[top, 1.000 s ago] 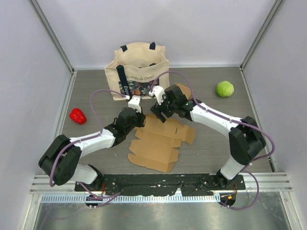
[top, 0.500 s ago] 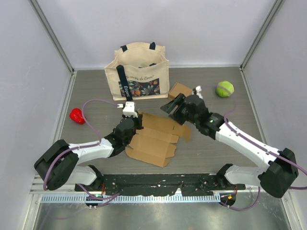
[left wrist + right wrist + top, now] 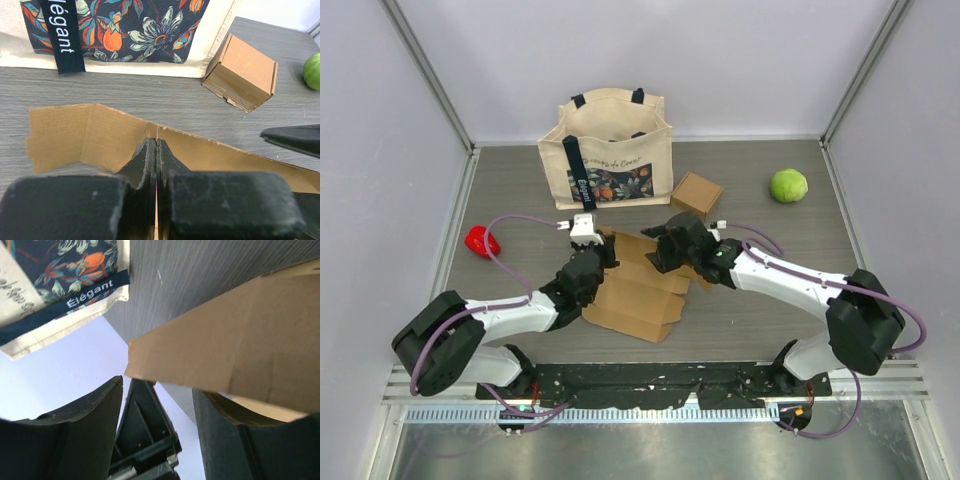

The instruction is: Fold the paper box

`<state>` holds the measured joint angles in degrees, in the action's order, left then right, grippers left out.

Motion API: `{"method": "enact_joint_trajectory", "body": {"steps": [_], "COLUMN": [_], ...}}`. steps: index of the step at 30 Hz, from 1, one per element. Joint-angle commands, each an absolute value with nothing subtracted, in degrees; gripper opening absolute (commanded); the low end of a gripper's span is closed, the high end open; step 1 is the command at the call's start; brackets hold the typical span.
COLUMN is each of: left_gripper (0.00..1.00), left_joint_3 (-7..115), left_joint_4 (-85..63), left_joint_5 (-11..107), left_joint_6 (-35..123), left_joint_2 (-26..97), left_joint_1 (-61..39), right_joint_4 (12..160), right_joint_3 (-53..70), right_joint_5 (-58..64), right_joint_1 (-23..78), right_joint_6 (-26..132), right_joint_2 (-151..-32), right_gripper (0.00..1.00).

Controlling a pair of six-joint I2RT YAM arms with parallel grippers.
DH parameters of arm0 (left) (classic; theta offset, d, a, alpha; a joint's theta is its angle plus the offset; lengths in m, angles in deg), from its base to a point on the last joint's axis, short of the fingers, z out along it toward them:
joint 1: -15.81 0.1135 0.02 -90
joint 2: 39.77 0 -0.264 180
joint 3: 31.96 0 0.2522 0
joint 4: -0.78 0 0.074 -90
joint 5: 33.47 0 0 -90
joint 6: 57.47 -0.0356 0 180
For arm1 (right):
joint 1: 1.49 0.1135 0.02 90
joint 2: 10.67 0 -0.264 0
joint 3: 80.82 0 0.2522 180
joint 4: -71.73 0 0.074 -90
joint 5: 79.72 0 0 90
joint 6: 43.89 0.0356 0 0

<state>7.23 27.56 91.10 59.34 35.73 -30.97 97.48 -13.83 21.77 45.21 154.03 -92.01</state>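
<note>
The flat brown cardboard box blank point(image 3: 638, 295) lies mid-table, its far edge lifted. My left gripper point(image 3: 607, 252) is shut on that raised far panel; in the left wrist view the jaws point(image 3: 157, 142) pinch the thin cardboard edge, with the panel point(image 3: 90, 135) standing up beyond them. My right gripper point(image 3: 662, 250) is open at the blank's far right part. In the right wrist view a cardboard flap point(image 3: 240, 350) lies across the tips of its spread fingers point(image 3: 159, 390), and the left gripper's body shows between them.
A cream tote bag point(image 3: 610, 150) with a floral print stands at the back. A small folded cardboard box point(image 3: 697, 193) sits right of it, a green ball point(image 3: 788, 185) at the far right, a red pepper point(image 3: 482, 241) at the left.
My right arm swung out to the right, then came back left to the blank's far edge. The left gripper stayed clamped and the blank shifted slightly away from me.
</note>
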Motion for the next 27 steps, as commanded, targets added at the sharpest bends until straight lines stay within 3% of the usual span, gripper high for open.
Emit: {"method": "enact_joint_trajectory", "body": {"steps": [1, 8, 17, 27], "left_gripper": [0.00, 0.00, 0.00, 0.00], "left_joint_3": [6.9, 6.6, 5.8, 5.8], "left_joint_4": [32.5, 33.0, 34.1, 34.7], "left_joint_5": [94.3, 94.3, 93.9, 91.4], "left_joint_6": [60.6, 60.6, 60.9, 60.7], "left_joint_2": [35.8, 35.7, 35.1, 34.7], "left_joint_1": [-31.6, -31.7, -31.8, -32.3], "right_joint_4": [96.0, 95.8, 96.5, 93.7], "right_joint_3": [-10.5, -9.0, -7.9, -10.3], "right_joint_5": [26.2, 28.6, 28.2, 27.4], "right_joint_1": [45.1, 44.7, 43.9, 43.2], "right_joint_6": [159.4, 160.5, 161.9, 160.6], "right_joint_2": [-94.4, -96.4, -97.9, -98.4], "right_gripper": [0.61, 0.36, 0.25, 0.21]}}
